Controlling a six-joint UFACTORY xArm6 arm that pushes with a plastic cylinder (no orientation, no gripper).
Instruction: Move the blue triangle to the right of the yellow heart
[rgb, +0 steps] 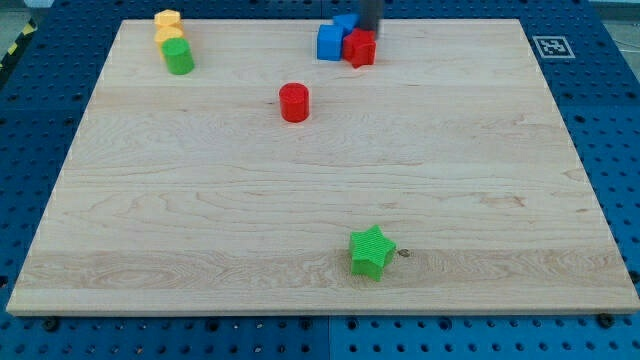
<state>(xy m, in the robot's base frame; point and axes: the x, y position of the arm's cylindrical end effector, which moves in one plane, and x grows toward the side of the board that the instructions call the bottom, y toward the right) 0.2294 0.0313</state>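
Note:
My tip (368, 30) comes down from the view's top edge, right behind a tight cluster of blocks at the top centre. The cluster holds a blue block (329, 43), a smaller blue piece (346, 21) behind it that is partly hidden and may be the blue triangle, and a red block (360, 48). The tip touches or nearly touches the red block and the small blue piece. Two yellow blocks (167, 18) (171, 35) stand at the top left. I cannot tell which of them is the heart.
A green cylinder (180, 57) sits against the yellow blocks on their lower side. A red cylinder (294, 103) stands below and left of the cluster. A green star (371, 251) lies near the board's bottom edge. The wooden board (480, 200) rests on a blue pegboard.

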